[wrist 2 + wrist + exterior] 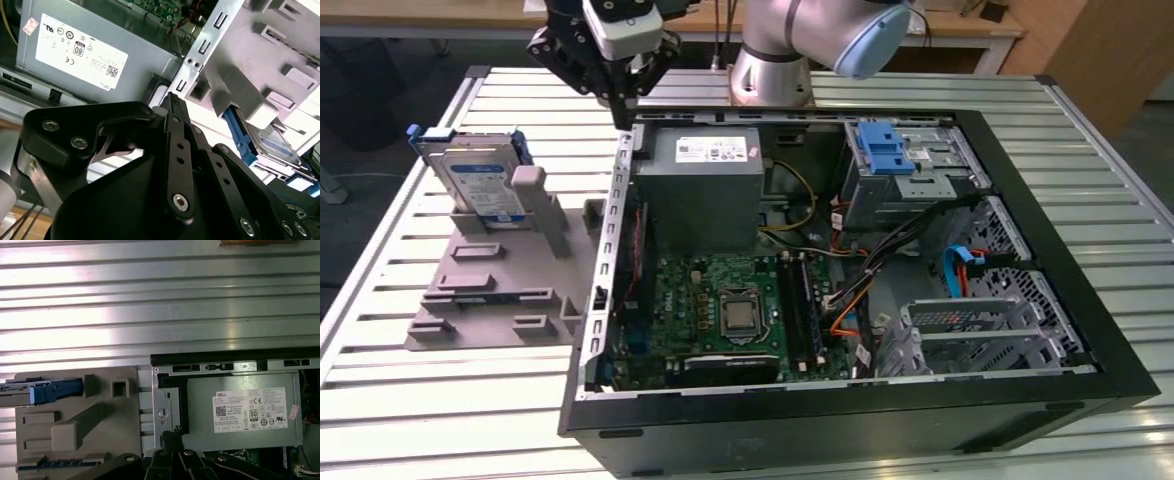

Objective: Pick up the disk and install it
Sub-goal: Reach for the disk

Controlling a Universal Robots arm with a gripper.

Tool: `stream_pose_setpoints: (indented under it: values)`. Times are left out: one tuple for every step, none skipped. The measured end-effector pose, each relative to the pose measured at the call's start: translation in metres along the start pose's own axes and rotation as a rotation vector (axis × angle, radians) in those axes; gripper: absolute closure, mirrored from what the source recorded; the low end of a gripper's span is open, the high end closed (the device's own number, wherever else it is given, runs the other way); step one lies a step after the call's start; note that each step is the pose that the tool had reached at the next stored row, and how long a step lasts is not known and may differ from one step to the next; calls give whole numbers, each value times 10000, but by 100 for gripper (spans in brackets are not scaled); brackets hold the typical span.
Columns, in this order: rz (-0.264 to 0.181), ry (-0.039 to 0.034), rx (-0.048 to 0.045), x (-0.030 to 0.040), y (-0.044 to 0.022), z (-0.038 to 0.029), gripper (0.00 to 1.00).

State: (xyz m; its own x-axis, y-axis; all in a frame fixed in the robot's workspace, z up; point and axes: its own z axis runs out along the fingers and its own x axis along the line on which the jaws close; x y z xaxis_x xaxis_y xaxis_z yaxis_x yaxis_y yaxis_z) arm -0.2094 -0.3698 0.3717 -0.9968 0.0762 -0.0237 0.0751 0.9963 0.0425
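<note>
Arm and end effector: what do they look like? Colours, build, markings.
The arm is silver-grey and tubular, with a pale blue cap on one joint. The end effector is matte black: jointed flat bars fastened with silver screw heads. A white-grey block is mounted at its wrist.

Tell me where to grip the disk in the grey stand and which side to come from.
Probably grip the disk across its two flat faces near the upper edge, coming down from above. It stands on edge in the grey stand, its top free, while a grey post covers part of the labelled face.
</note>
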Motion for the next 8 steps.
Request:
stream_pose_setpoints:
  values:
    - [1,0,0,17,5,1,89]
    - [1,0,0,26,8,2,89]
    - [0,0,0,27,9,2,89]
    - [-1,1,0,27,9,2,89]
    - [-1,1,0,27,9,2,89]
    - [-1,1,0,28,9,2,89]
    - [0,0,-1,29,10,2,89]
    - [-16,0,-1,32,9,3,89]
